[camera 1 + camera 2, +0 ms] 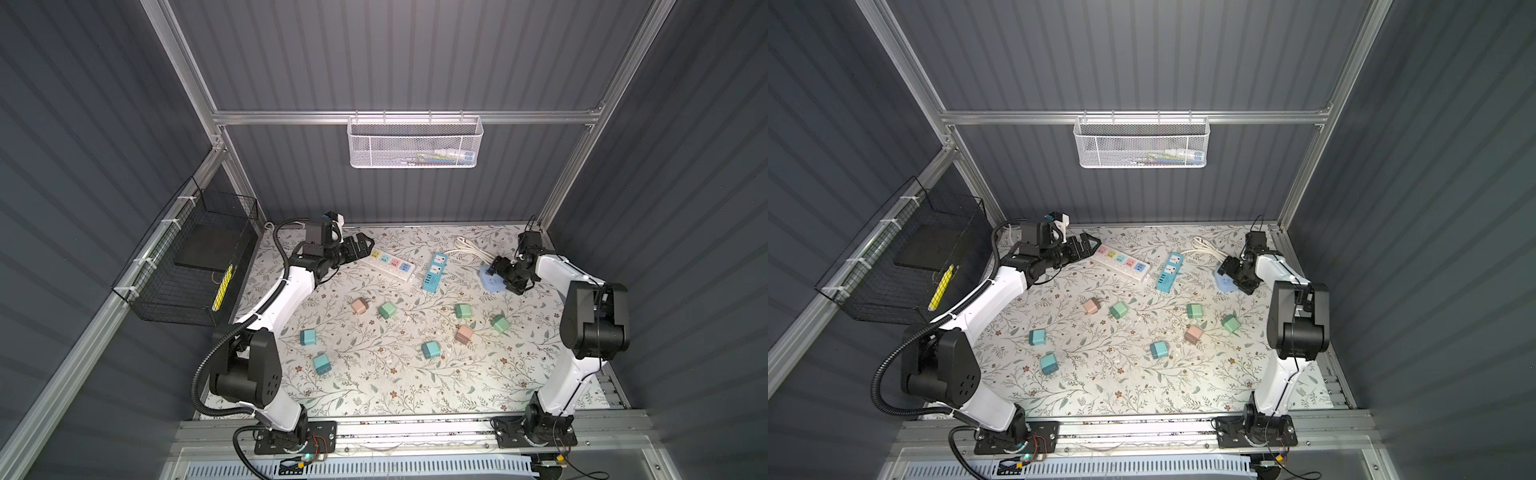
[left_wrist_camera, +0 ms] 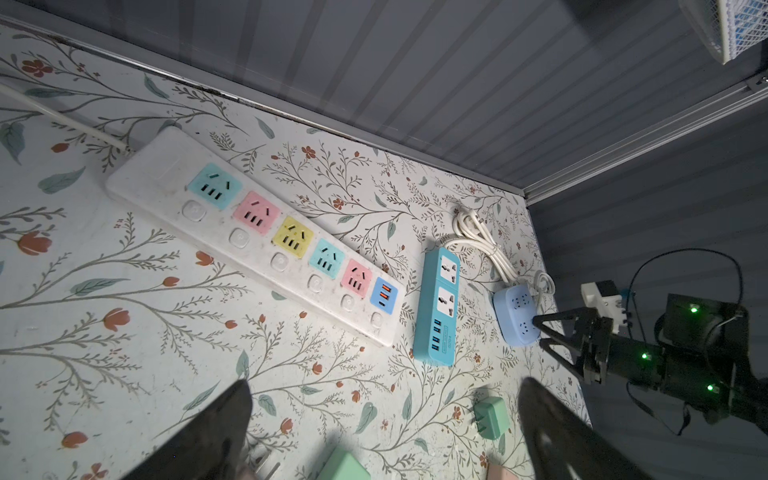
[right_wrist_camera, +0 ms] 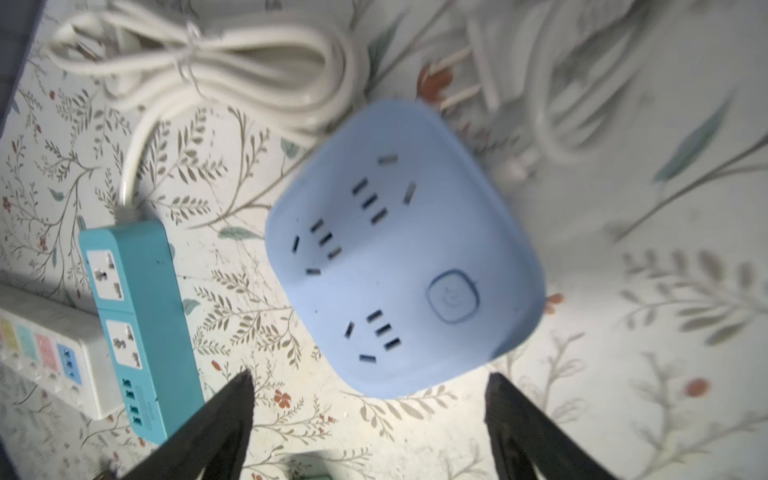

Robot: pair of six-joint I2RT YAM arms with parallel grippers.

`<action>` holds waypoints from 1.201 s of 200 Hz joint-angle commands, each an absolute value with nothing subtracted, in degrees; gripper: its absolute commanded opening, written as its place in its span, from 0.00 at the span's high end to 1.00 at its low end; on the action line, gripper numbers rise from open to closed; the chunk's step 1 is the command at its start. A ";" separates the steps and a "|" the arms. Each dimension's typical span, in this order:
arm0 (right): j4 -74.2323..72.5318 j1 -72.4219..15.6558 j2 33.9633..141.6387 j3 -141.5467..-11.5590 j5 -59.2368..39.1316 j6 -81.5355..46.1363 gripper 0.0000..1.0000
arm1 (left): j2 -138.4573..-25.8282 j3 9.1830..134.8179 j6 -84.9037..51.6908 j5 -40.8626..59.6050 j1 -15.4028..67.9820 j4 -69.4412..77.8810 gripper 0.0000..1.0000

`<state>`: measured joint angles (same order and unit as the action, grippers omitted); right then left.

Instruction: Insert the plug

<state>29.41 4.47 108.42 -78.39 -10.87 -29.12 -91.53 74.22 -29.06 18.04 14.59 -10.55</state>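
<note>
Several loose cube plugs lie on the flowered table, among them a pink plug [image 1: 358, 306], a green plug [image 1: 387, 310] [image 2: 492, 417] and a teal plug [image 1: 431, 349]. At the back lie a white power strip [image 1: 388, 264] [image 2: 249, 232] with coloured sockets, a teal strip [image 1: 435, 271] [image 3: 137, 316] and a light-blue square socket block [image 1: 492, 284] [image 3: 407, 266]. My left gripper [image 1: 361, 245] [image 2: 384, 415] hovers open at the white strip's left end, holding nothing. Just above the blue block's near edge, my right gripper [image 1: 492, 268] [image 3: 370, 399] stands open and empty.
A coiled white cable [image 1: 471, 247] lies behind the teal strip and the blue block. A white mesh basket [image 1: 414, 141] hangs on the back rail. A black wire basket [image 1: 187, 266] hangs on the left wall. The back wall runs close behind both grippers.
</note>
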 commanded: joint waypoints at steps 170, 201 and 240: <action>33.28 1.01 115.82 -85.32 -8.41 -25.76 0.16 | -92.24 74.62 -28.56 18.46 14.50 -11.87 0.01; 33.99 0.97 111.32 -84.46 -8.05 -26.84 0.15 | -91.89 74.33 -28.91 18.46 14.97 -11.74 0.01; 36.16 1.05 106.58 -84.97 -8.00 -26.12 0.15 | -91.58 74.27 -28.65 18.46 15.69 -11.81 0.01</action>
